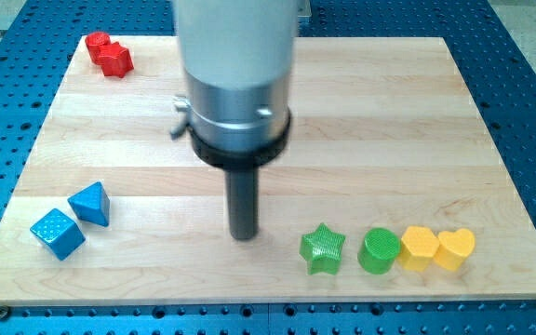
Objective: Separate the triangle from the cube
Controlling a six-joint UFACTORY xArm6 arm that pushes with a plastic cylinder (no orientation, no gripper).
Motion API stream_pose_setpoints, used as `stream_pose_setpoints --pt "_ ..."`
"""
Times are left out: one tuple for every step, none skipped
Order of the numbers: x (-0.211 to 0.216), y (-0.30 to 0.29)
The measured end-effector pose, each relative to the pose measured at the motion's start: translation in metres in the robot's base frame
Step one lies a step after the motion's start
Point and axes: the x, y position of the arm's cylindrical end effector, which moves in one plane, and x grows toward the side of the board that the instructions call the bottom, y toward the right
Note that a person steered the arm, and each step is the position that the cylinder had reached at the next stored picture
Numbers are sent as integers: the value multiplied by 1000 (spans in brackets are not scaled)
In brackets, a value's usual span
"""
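Nearest the camera, along the bottom edge of the surface (361, 112): a blue cube (57, 233) toward the bottom-left corner, and on the other side a row of green star (323, 248), green cylinder (379, 250), yellow block (420, 248) and yellow heart (456, 247), running toward the bottom-right corner. Blue triangle (90, 203) just up and to the right of the blue cube, the two corners apparently touching or within a hair of it; cannot tell which from this angle. Two red blocks far off, at the top-left corner, a cylinder and a star.

No jaws on this arm, so nothing open, nothing shut, nothing held; only a straight dark rod. My tip (243, 237) down near the bottom edge, roughly mid-width, well apart from the blue pair on its left and near, but clear of, the green star on its right.

Judging by how things lie: task not yet begun in effect. Triangle and cube side by side, no gap worth calling separation. Left to do: bring the tip leftward to the pair, get it against one block only, and push that one away. Likely safest to shove the triangle up or rightward into bare wood, since the cube sits close to the surface's corner with little room to go.
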Motion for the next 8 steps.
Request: stream_pose_setpoints --pt "-41 -51" --pt "-61 -124" --pt "-54 -187" --pt "-40 -154" --pt "-40 -148" --pt "-42 -191" --pt "-27 -168" --pt "-21 -83"
